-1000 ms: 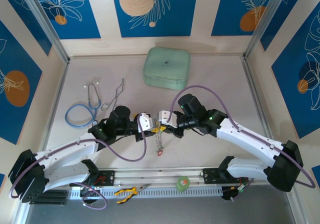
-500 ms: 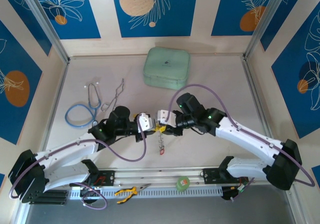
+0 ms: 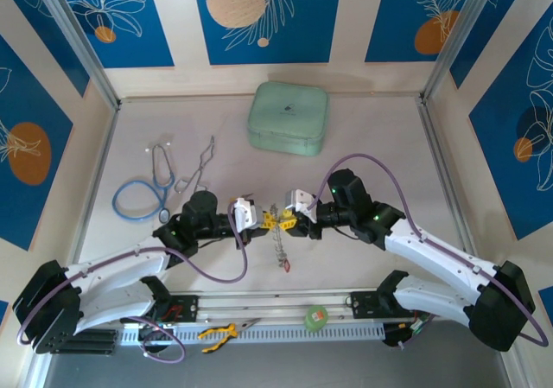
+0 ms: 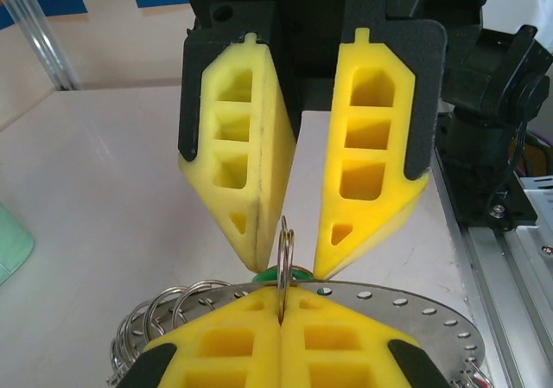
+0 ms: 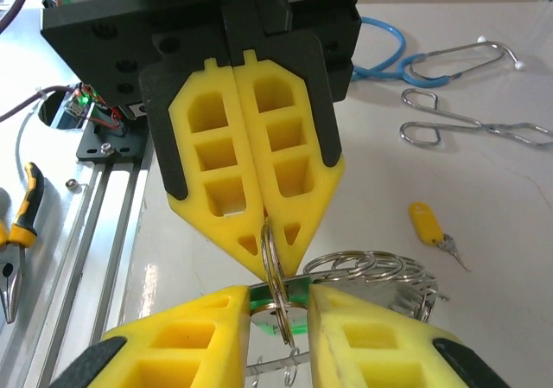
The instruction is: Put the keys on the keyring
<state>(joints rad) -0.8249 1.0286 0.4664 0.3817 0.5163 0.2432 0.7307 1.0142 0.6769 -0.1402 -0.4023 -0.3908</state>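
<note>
Threading is the step in hand: my left gripper is clamped shut on one loop of the keyring, held between both arms, while my right gripper stands part open astride that loop and a green key. Next, I judge, my right gripper closes on the loop and green key, and my left then opens. A yellow key lies on the table; the mint case is closed, contents unseen.

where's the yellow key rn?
Right wrist view, right of centre: the yellow-headed key lies loose on the table, apart from the keyring, between it and the metal forceps.
</note>
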